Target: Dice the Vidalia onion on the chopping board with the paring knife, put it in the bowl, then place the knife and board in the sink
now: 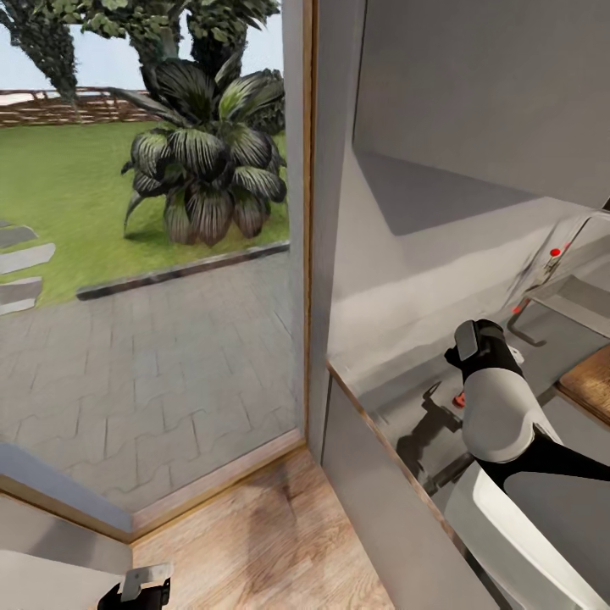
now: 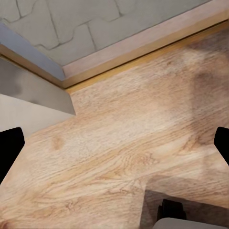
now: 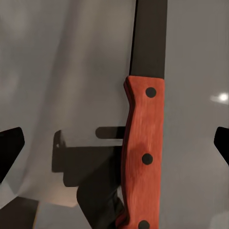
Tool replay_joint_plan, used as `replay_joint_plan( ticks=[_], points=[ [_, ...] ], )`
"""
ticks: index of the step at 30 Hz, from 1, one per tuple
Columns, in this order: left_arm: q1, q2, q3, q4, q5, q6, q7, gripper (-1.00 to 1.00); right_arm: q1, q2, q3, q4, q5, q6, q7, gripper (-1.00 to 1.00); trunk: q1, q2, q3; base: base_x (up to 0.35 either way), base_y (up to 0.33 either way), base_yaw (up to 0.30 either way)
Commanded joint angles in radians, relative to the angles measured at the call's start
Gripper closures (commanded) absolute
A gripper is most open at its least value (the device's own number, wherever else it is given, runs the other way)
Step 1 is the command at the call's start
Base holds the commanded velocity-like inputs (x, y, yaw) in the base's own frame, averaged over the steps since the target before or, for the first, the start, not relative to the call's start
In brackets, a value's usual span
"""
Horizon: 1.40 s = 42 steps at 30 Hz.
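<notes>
Our right jaws (image 3: 114,143) stand apart directly above the paring knife (image 3: 143,157), which lies flat on the grey tabletop (image 1: 398,254), untouched. The chopping board (image 1: 590,381) lies to the right of the knife. Our left jaws (image 2: 114,143) also stand apart, empty, over the wooden floor (image 2: 124,143) beside the glass door (image 1: 152,254) giving onto the garden.

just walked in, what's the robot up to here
The robot stands at the grey countertop near the sink. Its right gripper hovers open over the paring knife, which lies flat on the counter, ungrasped. A corner of the chopping board shows to the right. The left gripper hangs open over the wooden floor.
</notes>
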Motion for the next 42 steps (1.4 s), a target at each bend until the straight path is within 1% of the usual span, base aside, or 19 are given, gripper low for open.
replay_joint_plan(
  ticks=[1, 42],
  points=[
    [-0.001, -0.001, -0.009, 0.003, 0.004, -0.005, 0.003, -1.0, -0.002, 0.001, -0.006, -0.002, 0.01, 0.007, 0.004, -1.0, 0.001, -0.002, -0.003, 0.0, 0.0, 0.0],
    [-0.002, -0.001, -0.009, 0.003, 0.004, -0.005, 0.003, -1.0, -0.002, 0.001, -0.007, -0.001, 0.01, 0.007, 0.004, -1.0, 0.001, -0.002, -0.049, 0.0, 0.0, 0.0]
  ],
)
